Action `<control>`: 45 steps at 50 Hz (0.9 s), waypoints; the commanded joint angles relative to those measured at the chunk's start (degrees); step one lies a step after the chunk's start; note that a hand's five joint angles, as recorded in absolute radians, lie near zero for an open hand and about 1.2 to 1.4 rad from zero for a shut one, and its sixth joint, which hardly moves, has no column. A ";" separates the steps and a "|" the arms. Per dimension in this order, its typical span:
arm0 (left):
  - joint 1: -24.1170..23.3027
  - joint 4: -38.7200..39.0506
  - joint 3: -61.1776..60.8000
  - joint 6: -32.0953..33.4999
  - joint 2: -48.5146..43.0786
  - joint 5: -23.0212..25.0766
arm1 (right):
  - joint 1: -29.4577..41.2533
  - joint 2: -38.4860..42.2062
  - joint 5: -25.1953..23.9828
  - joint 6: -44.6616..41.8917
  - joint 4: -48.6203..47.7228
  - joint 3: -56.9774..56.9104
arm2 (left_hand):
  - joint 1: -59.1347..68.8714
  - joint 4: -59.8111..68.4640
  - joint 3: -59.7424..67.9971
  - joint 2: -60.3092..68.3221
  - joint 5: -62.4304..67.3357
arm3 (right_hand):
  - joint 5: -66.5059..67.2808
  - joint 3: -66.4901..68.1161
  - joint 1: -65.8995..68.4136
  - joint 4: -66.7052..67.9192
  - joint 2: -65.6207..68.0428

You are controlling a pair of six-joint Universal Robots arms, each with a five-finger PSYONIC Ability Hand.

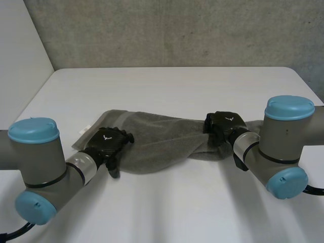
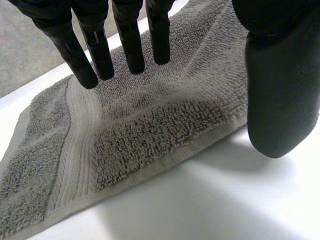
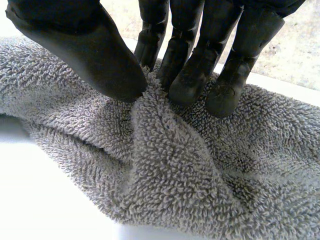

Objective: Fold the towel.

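Lying bunched across table (image 1: 167, 86), grey towel (image 1: 157, 142) pinched by right hand (image 1: 223, 126)

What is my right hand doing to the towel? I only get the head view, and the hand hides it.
Observer: The right hand is pinching a raised ridge of the towel between its thumb and fingers.
Operator: Is the left one grabbing too?
Observer: No. The left hand has straight fingers over the towel and holds nothing. Its thumb hangs past the towel's edge, above the table.
Operator: Is the towel all fluffy there?
Observer: Not all of it. A flat woven band crosses it by the fingertips.
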 commanded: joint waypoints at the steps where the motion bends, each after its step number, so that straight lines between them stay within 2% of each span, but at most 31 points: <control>1: 0.00 -0.04 1.37 -0.01 -1.08 0.00 | 0.05 -0.01 -0.20 -0.06 1.22 -0.55 | 0.57 0.43 0.75 0.68 -9.73 | 3.58 3.63 4.20 3.08 4.99; 18: -0.09 0.05 3.47 -0.45 -3.10 -0.17 | 0.14 -0.01 -0.03 -0.14 1.22 -0.55 | 13.35 13.22 13.53 13.47 3.06 | 3.58 3.63 4.20 3.08 4.99; 20: -0.09 0.14 3.65 -0.63 -3.10 -0.17 | 0.14 -0.01 -0.03 -0.23 1.22 -0.55 | 17.22 17.09 17.40 17.33 6.93 | 3.58 3.63 4.20 3.08 4.99; 22: -0.09 0.84 3.91 -0.71 -3.01 -0.26 | 0.14 -0.10 -0.03 -0.23 1.22 -0.55 | 26.42 26.29 26.60 26.54 16.13 | 3.58 3.63 4.20 3.08 4.99; 23: -0.09 0.84 3.91 -0.71 -3.01 -0.26 | 0.14 -0.10 -0.03 -0.23 1.22 -0.55 | 26.47 26.34 26.65 26.59 16.18 | 3.58 3.63 4.20 3.08 4.99; 25: -0.27 2.68 3.74 -0.63 -2.93 -0.17 | 0.14 -0.10 -0.03 -0.23 1.22 -0.64 | 36.69 36.56 36.87 36.80 26.40 | 3.58 3.63 4.20 3.08 4.99; 35: -1.23 5.85 4.00 -0.27 -2.92 -0.26 | 0.14 -0.10 -0.03 -0.32 1.31 -0.55 | 52.68 52.55 52.86 52.80 42.39 | 3.58 3.63 4.20 3.08 4.99; 45: -1.58 5.33 4.09 -0.80 -1.26 -2.01 | 0.05 -0.88 -0.11 -0.67 2.09 -0.98 | 53.53 53.40 53.71 53.65 43.24 | 3.58 3.63 4.20 3.08 4.99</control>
